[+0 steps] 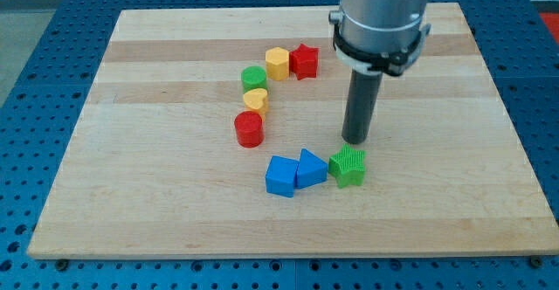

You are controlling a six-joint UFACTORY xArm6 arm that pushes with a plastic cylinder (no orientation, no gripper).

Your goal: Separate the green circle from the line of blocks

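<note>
the green circle [254, 78] stands upright as a short round block, so it points no particular way and has no long axis across the board. it sits in a curved line, touching the yellow hexagon [278, 63] above-right and the yellow heart [255, 100] below; the red star [304, 61] and red cylinder [249, 128] end that line.

the wooden board [157, 194] lies on a blue perforated table [35, 63].

eight blocks: two red, two yellow, two green, two blue. the blue cube [281, 176], blue triangle [310, 168] and green star [348, 166] lie together.

my tip [355, 141] is a plain rod, nothing to spread or pinch, just behind the green star, well right of the circle.
</note>
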